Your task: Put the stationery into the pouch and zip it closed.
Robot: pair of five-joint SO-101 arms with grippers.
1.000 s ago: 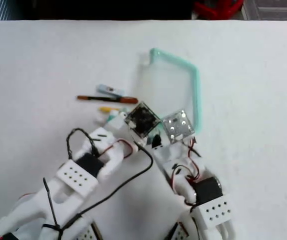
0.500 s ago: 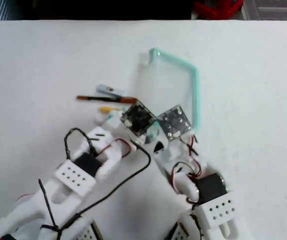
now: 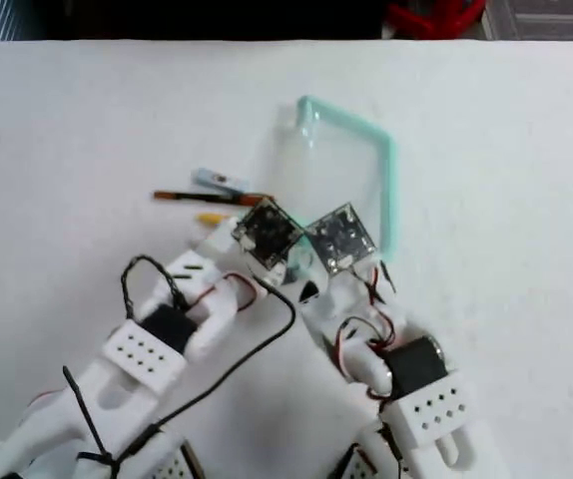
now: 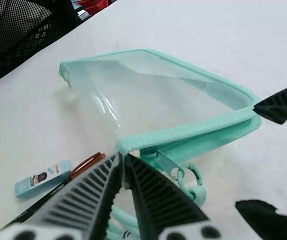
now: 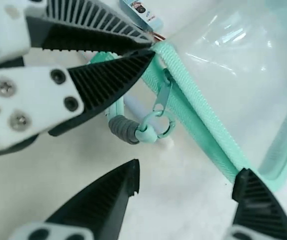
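The clear pouch (image 3: 341,165) with a mint zip edge (image 4: 193,132) lies mid-table, its zip side toward the arms. My left gripper (image 4: 123,157) is shut on the pouch's corner at the zip's end (image 5: 158,50). The zip pull (image 5: 161,102) with its ring and a grey coiled loop (image 5: 123,129) hangs just beside that grip. My right gripper (image 5: 188,175) is open, one black fingertip at the zip edge's other end, the other finger off the pouch on the near side. A brown pen (image 3: 212,198), a small blue-labelled piece (image 3: 222,181) and a yellow item (image 3: 217,217) lie left of the pouch.
White table all around, with free room to the right and far side of the pouch. Both arms (image 3: 167,329) crowd the near middle, wrists almost side by side. The blue-labelled piece (image 4: 41,177) and pen (image 4: 86,164) lie close to my left fingers.
Both grippers have shifted a little to the left and away from the near edge, drawing the pouch's near zip corner with them. The stationery has stayed put.
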